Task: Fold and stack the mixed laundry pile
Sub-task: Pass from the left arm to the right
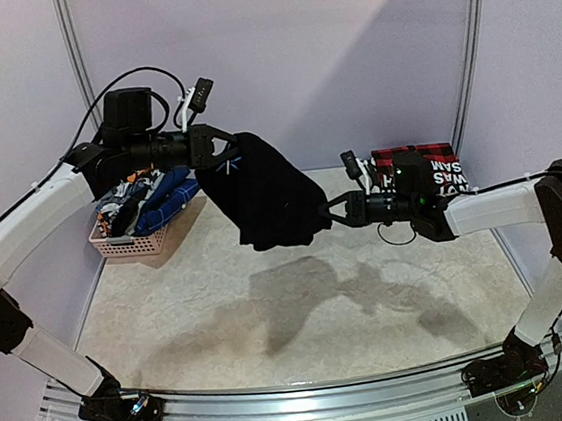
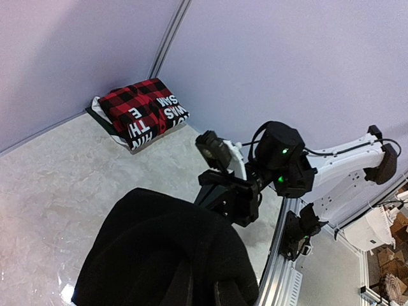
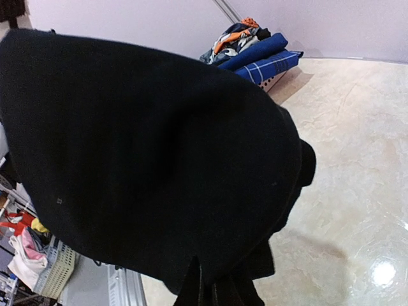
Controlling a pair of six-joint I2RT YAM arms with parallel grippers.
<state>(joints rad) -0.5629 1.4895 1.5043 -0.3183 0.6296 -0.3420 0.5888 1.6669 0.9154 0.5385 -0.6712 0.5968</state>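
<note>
A large black garment [image 1: 265, 197] hangs in the air over the table, stretched between both arms. My left gripper [image 1: 222, 148] is shut on its upper left corner. My right gripper [image 1: 327, 212] is shut on its right edge, lower down. In the left wrist view the black garment [image 2: 166, 255] covers my own fingers, and the right gripper [image 2: 223, 191] meets its far edge. The right wrist view is mostly filled by the black garment [image 3: 146, 146], with dark fingertips [image 3: 197, 287] pinching its hem. The rest of the mixed laundry pile [image 1: 149, 196], with blue plaid and orange patterned pieces, lies in the basket.
A small pale lattice basket [image 1: 122, 245] stands at the back left by the wall. A folded red-and-black plaid piece with white letters [image 1: 427, 163] lies at the back right corner. An aluminium rail [image 1: 312, 408] runs along the near edge.
</note>
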